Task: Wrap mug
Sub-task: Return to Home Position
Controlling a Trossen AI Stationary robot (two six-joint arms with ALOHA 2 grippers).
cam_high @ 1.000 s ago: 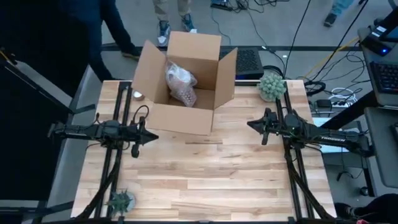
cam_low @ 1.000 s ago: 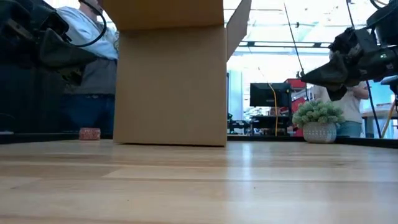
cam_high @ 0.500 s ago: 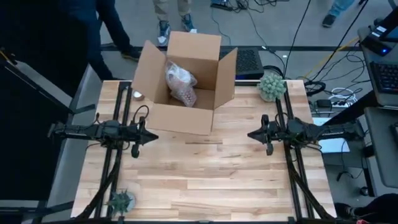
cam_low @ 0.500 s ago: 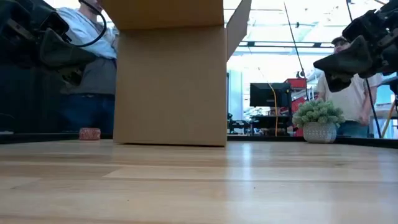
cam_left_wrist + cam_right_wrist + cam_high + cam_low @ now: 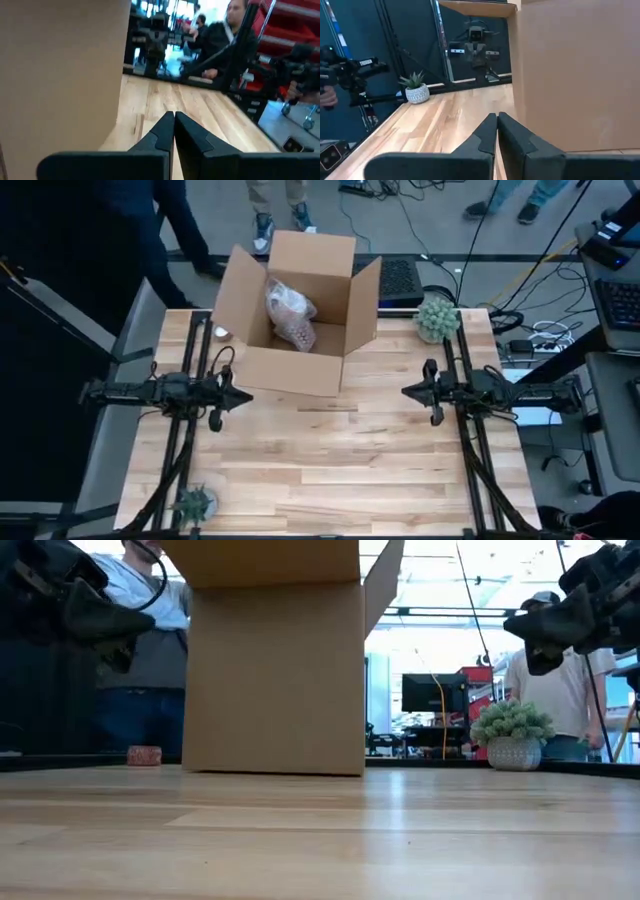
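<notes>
An open cardboard box (image 5: pixel 297 315) stands at the far middle of the table, and its near wall (image 5: pixel 275 680) fills the middle-left of the low view. A bundle in clear wrap (image 5: pixel 290 313) lies on the box floor. The mug itself is hidden. My left gripper (image 5: pixel 248 400) hovers shut above the table, just near-left of the box, and points toward the table's right. In the left wrist view its fingertips (image 5: pixel 173 116) meet. My right gripper (image 5: pixel 404 392) hovers shut to the right of the box and points left, with its fingertips (image 5: pixel 497 116) together.
A white-potted plant (image 5: pixel 436 318) stands at the far right corner and a small plant (image 5: pixel 193 504) at the near left corner. A small round thing (image 5: pixel 220 332) lies left of the box. Bare wood (image 5: pixel 320 460) spreads between and in front of the arms. People stand beyond the far edge.
My right gripper has gone up and drawn a little toward the table's near edge, and its arm has turned straighter across the table. It stays shut. My left gripper has risen slightly. The box and the bundle have kept still.
</notes>
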